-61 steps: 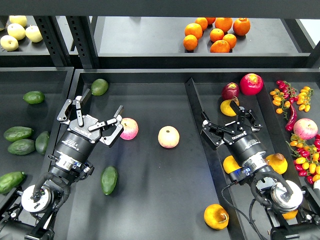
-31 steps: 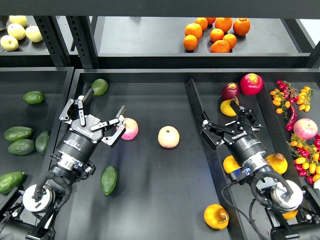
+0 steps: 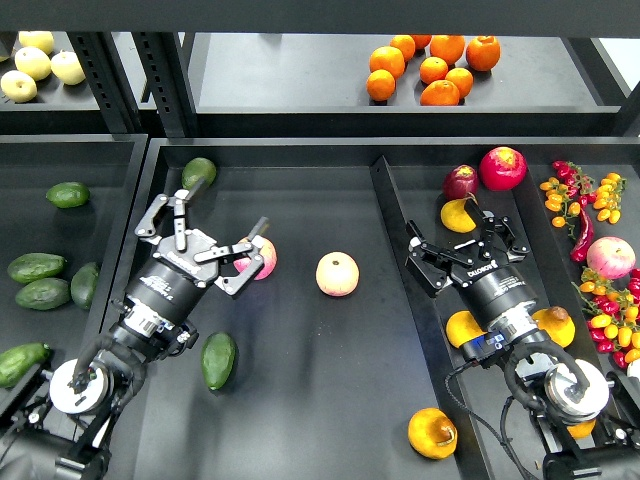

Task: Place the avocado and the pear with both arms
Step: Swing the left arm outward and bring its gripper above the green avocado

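Where the left tool (image 3: 213, 238) reaches over the middle black tray (image 3: 330, 400), one of its fingers crosses in front of a pink-and-yellow apple (image 3: 262, 258), but much of the apple still shows; whether a finger touches it cannot be told. That tool's two fingers are spread wide with nothing between them, and the arm rises from the lower left corner, tilted up and to the right. A glossy dark green avocado (image 3: 218, 360) lies on the tray floor just beside the arm's wrist, below the tool and apart from it. A squat yellow-orange pear with a brown blush (image 3: 433, 432) lies near the tray's lower right, close to the divider wall. A second pink-and-yellow apple (image 3: 337, 273) sits free at mid tray, and a lighter green round fruit (image 3: 198, 172) lies by the top left corner, partly behind a fingertip.

The right tool (image 3: 466, 240) hangs over the right-hand tray (image 3: 395, 200), fingers parted and empty, just below a yellow fruit (image 3: 459, 214) and a dark red apple (image 3: 460, 182). Its arm hides parts of more yellow fruits (image 3: 461, 328) lower down
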Controlling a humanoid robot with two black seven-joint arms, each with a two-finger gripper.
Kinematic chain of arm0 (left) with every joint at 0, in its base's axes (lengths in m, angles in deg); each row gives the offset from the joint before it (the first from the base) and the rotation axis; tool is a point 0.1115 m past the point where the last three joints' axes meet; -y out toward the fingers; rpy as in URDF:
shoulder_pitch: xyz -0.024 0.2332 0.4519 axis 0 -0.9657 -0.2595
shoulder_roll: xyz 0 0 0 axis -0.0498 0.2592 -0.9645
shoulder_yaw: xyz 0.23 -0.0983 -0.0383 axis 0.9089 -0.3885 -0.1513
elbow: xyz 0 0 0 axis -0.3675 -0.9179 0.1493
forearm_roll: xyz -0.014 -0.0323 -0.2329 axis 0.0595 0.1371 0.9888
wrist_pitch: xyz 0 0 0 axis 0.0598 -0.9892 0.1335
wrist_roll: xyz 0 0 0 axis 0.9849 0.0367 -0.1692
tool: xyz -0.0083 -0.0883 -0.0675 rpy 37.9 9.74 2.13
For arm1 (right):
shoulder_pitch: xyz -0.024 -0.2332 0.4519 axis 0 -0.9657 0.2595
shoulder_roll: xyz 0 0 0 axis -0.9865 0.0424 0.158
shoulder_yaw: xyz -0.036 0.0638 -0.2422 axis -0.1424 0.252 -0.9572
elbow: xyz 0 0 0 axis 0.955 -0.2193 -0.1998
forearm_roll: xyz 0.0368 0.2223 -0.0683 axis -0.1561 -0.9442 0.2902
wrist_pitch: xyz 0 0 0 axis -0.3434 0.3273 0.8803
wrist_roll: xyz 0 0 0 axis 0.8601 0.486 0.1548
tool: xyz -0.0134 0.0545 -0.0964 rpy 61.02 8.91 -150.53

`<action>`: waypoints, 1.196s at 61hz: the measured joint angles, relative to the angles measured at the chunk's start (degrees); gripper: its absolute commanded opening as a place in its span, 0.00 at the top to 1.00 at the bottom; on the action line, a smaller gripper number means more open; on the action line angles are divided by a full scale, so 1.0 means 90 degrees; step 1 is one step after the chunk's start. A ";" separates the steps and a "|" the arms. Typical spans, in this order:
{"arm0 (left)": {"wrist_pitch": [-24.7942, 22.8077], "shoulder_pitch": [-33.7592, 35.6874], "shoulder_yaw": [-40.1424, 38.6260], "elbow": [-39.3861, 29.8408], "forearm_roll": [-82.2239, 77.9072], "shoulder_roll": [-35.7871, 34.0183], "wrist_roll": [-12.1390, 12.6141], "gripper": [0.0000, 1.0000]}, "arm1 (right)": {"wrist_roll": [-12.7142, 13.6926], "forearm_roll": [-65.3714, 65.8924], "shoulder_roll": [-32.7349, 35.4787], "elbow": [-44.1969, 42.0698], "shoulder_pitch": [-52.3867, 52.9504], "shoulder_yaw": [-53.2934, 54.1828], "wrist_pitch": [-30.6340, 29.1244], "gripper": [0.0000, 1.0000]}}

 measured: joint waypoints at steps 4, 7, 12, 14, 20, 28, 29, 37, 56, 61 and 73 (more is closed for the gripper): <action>0.0000 0.0160 0.0086 0.0043 -0.0014 -0.0162 0.0221 0.01 | 0.0000 0.0008 0.0000 0.0005 -0.0001 0.0006 0.0004 0.00; 0.0000 0.0290 0.0152 0.0053 -0.0031 -0.0304 0.0389 0.01 | 0.0001 0.0018 0.0000 0.0013 -0.0001 0.0009 0.0014 0.00; 0.0000 0.0566 0.0280 0.0067 -0.0198 -0.0728 0.0743 0.01 | 0.0000 0.0026 0.0000 0.0023 -0.0002 0.0041 0.0070 0.00; 0.0000 0.0656 0.0334 0.0082 -0.0273 -0.0894 0.0803 0.01 | 0.0000 0.0026 0.0000 0.0025 -0.0002 0.0057 0.0097 0.00; 0.0000 0.0984 0.0690 0.0206 -0.0445 -0.1495 0.0872 0.01 | 0.0000 0.0030 0.0000 0.0028 0.0011 0.0086 0.0201 0.00; 0.0000 0.1701 0.1690 0.0319 -0.0565 -0.2279 0.0888 0.01 | -0.0001 0.0040 0.0000 0.0038 0.0041 0.0150 0.0260 0.00; 0.0000 0.1829 0.1848 0.0335 -0.0580 -0.2379 0.0886 0.01 | 0.0000 0.0041 0.0000 0.0041 0.0044 0.0165 0.0263 0.00; 0.0000 0.2690 0.2868 0.0527 -0.0647 -0.3105 0.0885 0.01 | -0.0010 0.0059 0.0001 0.0050 0.0099 0.0314 0.0341 0.00; 0.0000 0.4997 0.5424 0.0887 -0.0968 -0.3944 0.0884 0.01 | -0.0009 0.0076 0.0000 0.0028 0.0245 0.0414 0.0638 0.00; 0.0000 0.5603 0.6219 0.0890 -0.1169 -0.3989 0.0884 0.01 | -0.0012 0.0076 0.0000 0.0021 0.0380 0.0506 0.0822 0.00; -0.0001 0.6608 0.7633 0.0868 -0.1415 -0.3901 0.0884 0.01 | -0.0010 0.0100 0.0000 -0.0002 0.0695 0.0664 0.1124 0.00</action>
